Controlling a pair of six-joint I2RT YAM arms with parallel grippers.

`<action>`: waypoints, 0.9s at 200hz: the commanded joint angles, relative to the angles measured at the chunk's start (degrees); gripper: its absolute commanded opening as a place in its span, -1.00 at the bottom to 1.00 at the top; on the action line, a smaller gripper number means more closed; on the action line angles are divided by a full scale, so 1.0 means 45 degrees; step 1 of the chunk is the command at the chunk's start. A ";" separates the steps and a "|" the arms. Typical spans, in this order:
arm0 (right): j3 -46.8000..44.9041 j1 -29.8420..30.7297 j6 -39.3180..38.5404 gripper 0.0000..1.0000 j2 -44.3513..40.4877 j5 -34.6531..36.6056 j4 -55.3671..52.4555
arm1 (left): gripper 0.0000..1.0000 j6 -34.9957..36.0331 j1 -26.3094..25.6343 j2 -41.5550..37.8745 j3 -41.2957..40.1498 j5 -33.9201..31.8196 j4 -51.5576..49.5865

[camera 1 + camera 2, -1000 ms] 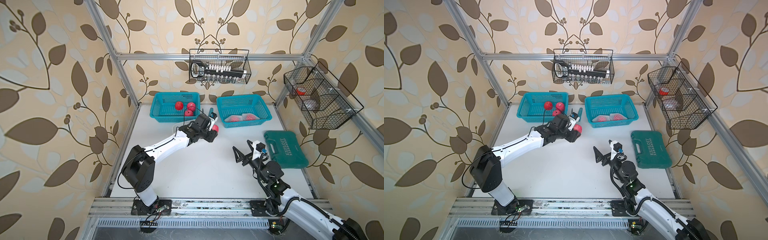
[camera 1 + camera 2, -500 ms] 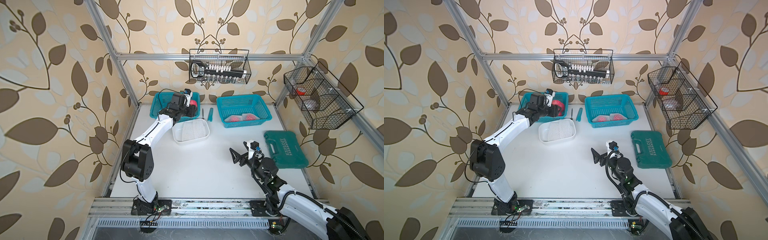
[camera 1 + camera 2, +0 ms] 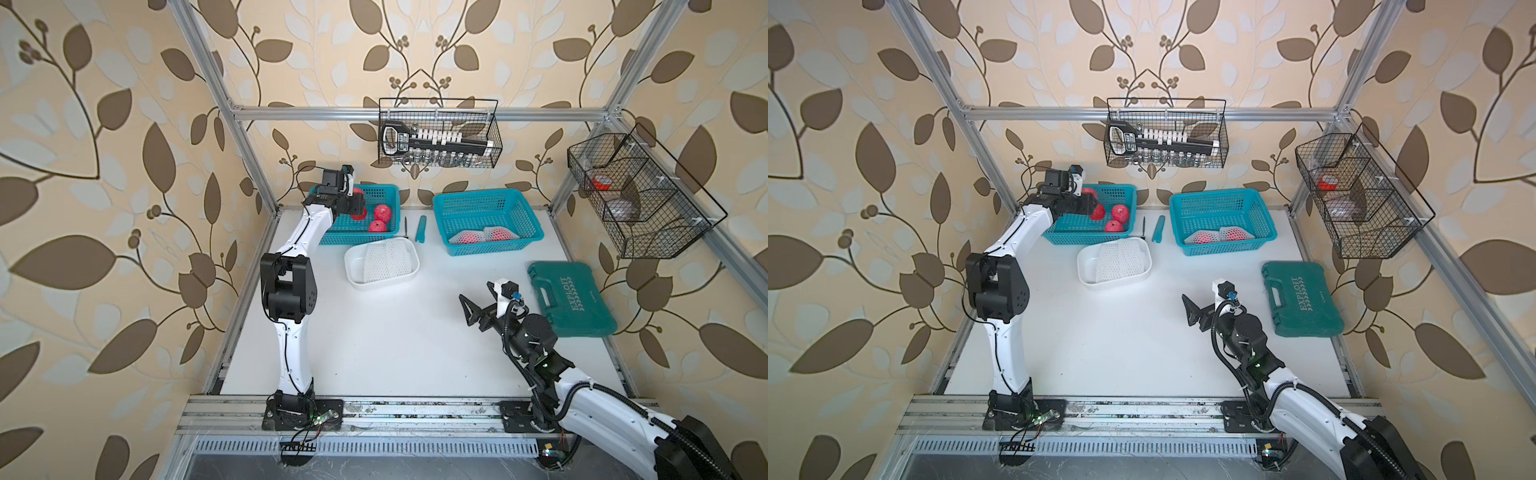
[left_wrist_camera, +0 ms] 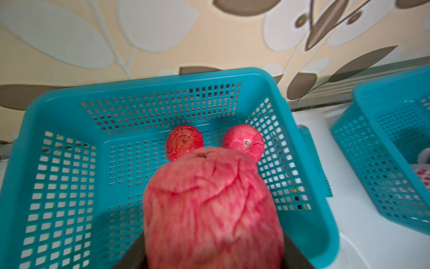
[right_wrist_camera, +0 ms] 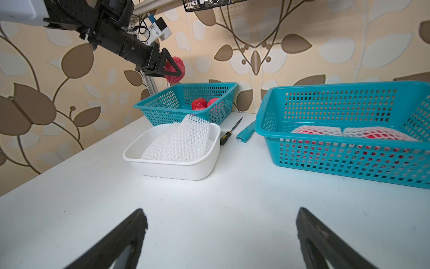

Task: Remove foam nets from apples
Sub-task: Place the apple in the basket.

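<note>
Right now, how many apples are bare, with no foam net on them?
4. One apple held in the left arm's jaws above the left basket; three lying in that basket, one partly hidden under the arm. More could be hidden there.

Brand word: "EXPLOIT", in pale capitals along the lid of the green tool case point(image 3: 571, 299), legible in both top views point(image 3: 1302, 298).
Sign: a row of small chevrons runs just beside that word on the same lid.
Small print: a short line nearer the tool case's outer long edge, too small to read.
Black device point(image 3: 395, 141): lies in the wire basket point(image 3: 494, 137) on the back wall, well beyond the tool case; its face panel carries markings too small to read.
</note>
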 commanded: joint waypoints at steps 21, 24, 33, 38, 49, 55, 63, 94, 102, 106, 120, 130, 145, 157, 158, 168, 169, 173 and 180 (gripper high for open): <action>0.0323 0.0029 0.0034 0.99 -0.0016 -0.0100 0.0097 | 0.17 0.0486 0.0738 0.1417 0.1757 0.0084 -0.0017; 0.0323 0.0044 0.0048 0.99 -0.0026 -0.0121 0.0097 | 0.17 0.0476 0.0804 0.1608 0.1957 0.0061 -0.0069; 0.0338 0.0043 0.0053 0.99 -0.0017 -0.0186 0.0131 | 0.18 0.0472 0.0899 0.2137 0.2591 -0.0104 -0.0183; 0.0324 0.0039 0.0058 0.99 -0.0017 -0.0212 0.0103 | 0.18 0.0509 0.0942 0.2413 0.2859 -0.0199 -0.0124; 0.0343 0.0044 0.0034 0.99 -0.0039 -0.0203 0.0075 | 0.18 0.0572 0.1009 0.2968 0.3151 -0.0190 0.0356; 0.0343 0.0028 0.0036 0.99 -0.0036 -0.0195 0.0063 | 0.19 0.0560 0.1038 0.3249 0.3268 -0.0099 0.0681; 0.0324 0.0038 0.0016 0.99 -0.0060 -0.0160 0.0040 | 0.20 0.0543 0.1036 0.3590 0.3440 -0.0116 0.1007; 0.0343 0.0040 -0.0059 0.99 -0.0284 -0.0233 -0.0079 | 0.23 0.0422 0.1061 0.4829 0.4178 -0.0503 0.1914; 0.0326 0.0029 -0.0076 0.99 -0.0342 -0.0247 -0.0078 | 0.25 0.0318 0.1041 0.4998 0.4235 -0.0543 0.2103; 0.0309 0.0028 -0.0098 0.99 -0.0363 -0.0233 -0.0089 | 0.29 0.0179 0.1034 0.5059 0.4228 -0.0604 0.2181; 0.0289 0.0032 -0.0142 0.99 -0.0444 -0.0161 -0.0146 | 0.36 -0.0148 0.1041 0.5114 0.4113 -0.0641 0.2432; 0.0265 0.0038 -0.0142 0.99 -0.0447 -0.0078 -0.0126 | 0.38 -0.0300 0.1052 0.5049 0.3937 -0.0660 0.2578; 0.0285 0.0034 -0.0152 0.99 -0.0432 -0.0144 -0.0137 | 0.60 -0.0346 0.1031 0.4749 0.3509 -0.0769 0.2849; 0.0339 0.0032 -0.0142 0.99 -0.0404 -0.0174 -0.0156 | 0.97 -0.0344 0.1036 0.4389 0.3017 -0.1052 0.3146; 0.0341 0.0030 -0.0142 0.99 -0.0406 -0.0174 -0.0156 | 0.97 -0.0335 0.1049 0.4358 0.2977 -0.1076 0.3170; 0.0350 0.0036 -0.0124 0.99 -0.0397 -0.0174 -0.0162 | 0.97 -0.0233 0.1054 0.3998 0.2628 -0.1176 0.3279; 0.0347 0.0031 -0.0113 0.99 -0.0392 -0.0174 -0.0159 | 0.97 -0.0221 0.1048 0.3958 0.2597 -0.1187 0.3276; 0.0343 0.0032 -0.0122 0.99 -0.0388 -0.0174 -0.0142 | 0.97 -0.0181 0.1051 0.3806 0.2508 -0.1192 0.3291; 0.0324 0.0031 -0.0141 0.99 -0.0354 -0.0155 -0.0070 | 0.97 -0.0130 0.1045 0.3529 0.2342 -0.1160 0.3272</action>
